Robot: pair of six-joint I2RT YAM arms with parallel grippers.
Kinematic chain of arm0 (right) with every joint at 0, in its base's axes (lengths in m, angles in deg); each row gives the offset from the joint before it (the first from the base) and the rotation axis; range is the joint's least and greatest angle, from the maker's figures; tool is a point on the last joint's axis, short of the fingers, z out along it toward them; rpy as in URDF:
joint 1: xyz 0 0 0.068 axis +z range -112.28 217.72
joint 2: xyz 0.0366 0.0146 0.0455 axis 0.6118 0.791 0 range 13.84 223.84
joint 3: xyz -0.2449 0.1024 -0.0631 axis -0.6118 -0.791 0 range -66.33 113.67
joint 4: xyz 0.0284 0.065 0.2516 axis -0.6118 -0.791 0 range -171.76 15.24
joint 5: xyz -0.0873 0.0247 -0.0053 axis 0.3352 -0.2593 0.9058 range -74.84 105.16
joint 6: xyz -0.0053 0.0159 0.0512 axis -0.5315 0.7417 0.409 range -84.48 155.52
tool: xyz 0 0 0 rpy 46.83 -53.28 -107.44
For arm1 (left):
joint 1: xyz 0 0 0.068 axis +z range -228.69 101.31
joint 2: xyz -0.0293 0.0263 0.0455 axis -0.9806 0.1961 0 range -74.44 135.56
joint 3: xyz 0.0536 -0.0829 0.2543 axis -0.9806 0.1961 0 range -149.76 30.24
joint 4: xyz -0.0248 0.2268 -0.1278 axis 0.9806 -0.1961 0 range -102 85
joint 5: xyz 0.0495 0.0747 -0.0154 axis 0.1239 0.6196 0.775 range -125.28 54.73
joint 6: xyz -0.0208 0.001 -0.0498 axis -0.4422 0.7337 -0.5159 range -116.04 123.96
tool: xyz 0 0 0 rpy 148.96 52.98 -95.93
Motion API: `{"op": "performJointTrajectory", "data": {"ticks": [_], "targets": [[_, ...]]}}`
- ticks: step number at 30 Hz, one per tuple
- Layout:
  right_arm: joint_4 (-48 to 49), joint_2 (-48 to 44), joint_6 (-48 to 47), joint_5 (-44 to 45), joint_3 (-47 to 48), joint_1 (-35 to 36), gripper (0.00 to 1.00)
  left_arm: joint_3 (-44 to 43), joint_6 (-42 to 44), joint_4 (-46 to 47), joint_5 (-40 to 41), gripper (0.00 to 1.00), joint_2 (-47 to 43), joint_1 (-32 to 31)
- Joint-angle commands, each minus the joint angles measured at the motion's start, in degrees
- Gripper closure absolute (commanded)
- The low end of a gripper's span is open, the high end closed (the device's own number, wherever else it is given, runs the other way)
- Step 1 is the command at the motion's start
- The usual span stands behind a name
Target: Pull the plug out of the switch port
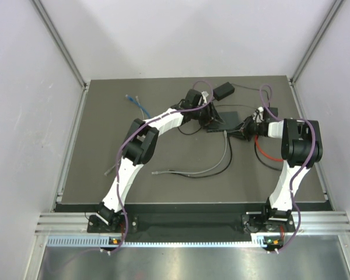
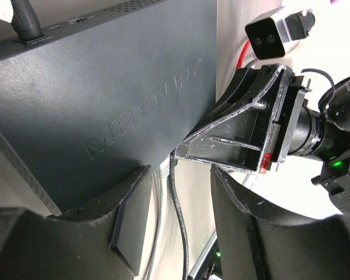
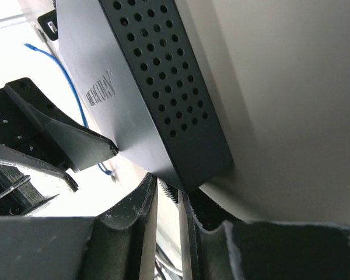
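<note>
The flat dark grey box with round holes in its side, the switch (image 1: 223, 121), is laid near the back of the dark table mat (image 1: 99, 134), between both grippers. One finger of the left gripper (image 2: 181, 181) is laid on its corner, and its jaws are seen half open. The right gripper (image 3: 170, 189) is placed at the box's edge, with its jaws drawn narrow around a dark ribbed plug (image 2: 163, 173). Whether the plug is pinched cannot be told.

Soft, even light covers the dark grey counter (image 1: 181, 189) from above. Wrist views blow out white around the flat dark grey switch box (image 2: 105, 87); foregrounds blur.
</note>
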Motion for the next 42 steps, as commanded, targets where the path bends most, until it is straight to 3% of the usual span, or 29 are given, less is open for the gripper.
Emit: {"op": "performJointTrajectory", "data": {"ticks": [1, 8, 16, 21, 25, 28, 33, 37, 42], "targets": [[-5.43, 1.58, -2.99, 2.48, 3.96, 0.36, 1.00, 0.93, 2.60, -5.92, 1.33, 0.49, 0.39, -0.35], [-27.49, 5.98, -16.52, -1.39, 11.79, 0.27, 1.00, -0.04, 2.33, -6.71, 0.63, 0.49, 1.80, -0.44], [-37.28, 10.20, -24.35, -9.11, 15.04, 0.10, 1.00, -3.47, 1.72, -6.89, -0.69, 0.49, 4.17, -0.35], [-36.93, 8.02, -25.58, -5.63, 15.48, 0.09, 1.00, -4.09, 1.72, -7.24, -1.13, 0.49, 4.79, -0.35], [-31.51, -0.25, -29.36, 12.53, 14.00, 2.99, 1.00, -4.00, 1.72, -7.24, -1.31, 0.49, 5.49, -0.35], [-25.37, -4.73, -29.89, 16.44, 10.84, 4.66, 1.00, -4.09, 1.11, -6.72, -1.66, 0.49, 6.01, -0.44], [-21.11, -5.72, -26.48, 12.07, 6.87, 4.58, 1.00, -4.53, 0.49, -6.01, -1.84, 0.49, 6.63, -0.44], [-19.98, -4.04, -20.76, 2.76, 3.90, 4.23, 1.00, -5.05, 0.31, -6.09, -2.36, 0.49, 6.81, -0.35], [-11.36, -7.55, -17.32, 0.11, -0.87, 4.05, 1.00, -5.32, 0.58, -6.36, -2.63, 0.49, 6.63, -0.26]]}}
